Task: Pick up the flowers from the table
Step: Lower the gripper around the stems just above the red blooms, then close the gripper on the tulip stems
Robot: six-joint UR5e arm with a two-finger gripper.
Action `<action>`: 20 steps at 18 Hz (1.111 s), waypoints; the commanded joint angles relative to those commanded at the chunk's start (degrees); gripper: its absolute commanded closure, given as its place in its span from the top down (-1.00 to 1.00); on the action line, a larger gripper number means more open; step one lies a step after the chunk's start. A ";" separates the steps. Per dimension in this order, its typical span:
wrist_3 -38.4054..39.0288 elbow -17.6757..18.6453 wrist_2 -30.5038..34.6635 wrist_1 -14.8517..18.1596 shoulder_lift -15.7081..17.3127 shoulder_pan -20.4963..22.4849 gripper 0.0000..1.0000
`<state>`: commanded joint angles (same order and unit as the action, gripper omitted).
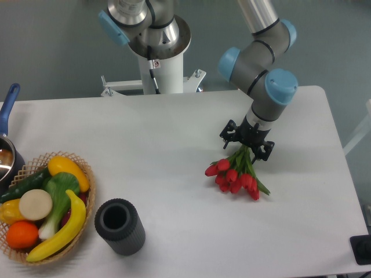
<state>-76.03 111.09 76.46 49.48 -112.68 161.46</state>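
Gripper (246, 146) down over stem end of flowers (235, 174) on table (174, 145); finger gap hidden, grip unclear. Grasp step; next likely calls for firm close, straight lift.

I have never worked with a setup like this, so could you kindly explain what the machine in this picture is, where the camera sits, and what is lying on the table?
This is a single view from a fixed camera looking down at the white table from the front. The grey and blue jointed thing is a robot arm; at its tip is a two-finger gripper. It sits over the stem end of the flowers, a bunch of red tulips, but whether its fingers are closed on the stems is not clear. To the left are a wicker basket of toy fruit and vegetables, a dark ribbed cylinder, and a pot with a blue handle.
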 joint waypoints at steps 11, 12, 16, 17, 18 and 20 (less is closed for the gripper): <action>0.09 0.09 -0.26 0.09 0.26 0.00 0.23; 0.17 0.09 -0.35 0.17 0.35 0.09 0.17; 0.61 0.09 -0.44 0.44 0.70 0.18 -0.01; 0.62 0.09 -0.44 0.87 0.79 0.18 -0.07; 0.62 0.09 -0.44 1.14 0.79 0.18 -0.14; 0.62 0.09 -0.44 1.23 0.70 0.26 -0.20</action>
<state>-75.41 111.18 76.03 50.71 -111.97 161.72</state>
